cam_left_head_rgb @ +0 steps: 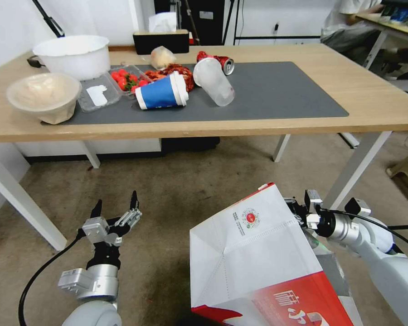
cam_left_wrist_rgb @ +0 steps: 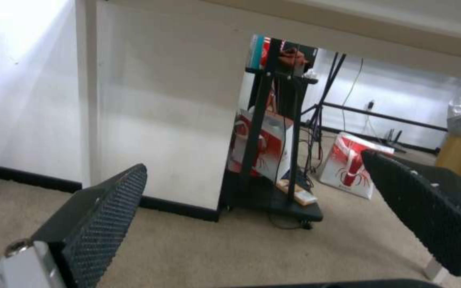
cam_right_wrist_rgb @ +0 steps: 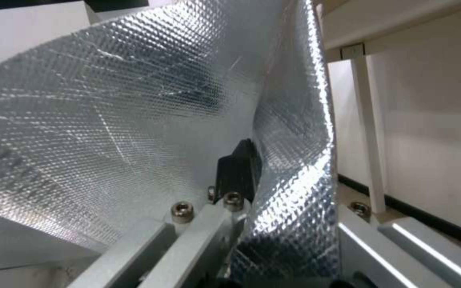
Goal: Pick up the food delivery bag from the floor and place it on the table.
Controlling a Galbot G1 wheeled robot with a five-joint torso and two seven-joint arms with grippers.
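R gripper (cam_left_head_rgb: 299, 213): clamped on bag (cam_left_head_rgb: 254, 253) rim (foil wall between fingers) | bag: tilted, in front of table (cam_left_head_rgb: 371, 104) near edge, right side | L gripper (cam_left_head_rgb: 115, 209): wide open, empty, over floor (cam_left_head_rgb: 177, 190)

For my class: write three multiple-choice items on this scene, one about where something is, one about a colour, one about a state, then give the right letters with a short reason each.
1. Where is the bag?
A. on the table
B. low in front of the table, held tilted
C. on a shelf

2. What colour is the toppled paper cup on the mat?
A. blue
B. green
C. yellow

3. How is the left gripper?
A. shut on the bag
B. shut on a cup
C. open and empty

Key: B, the bag leans below the table edge; A, its wall is blue under a white lid; C, its fingers stand apart with only carpet between.
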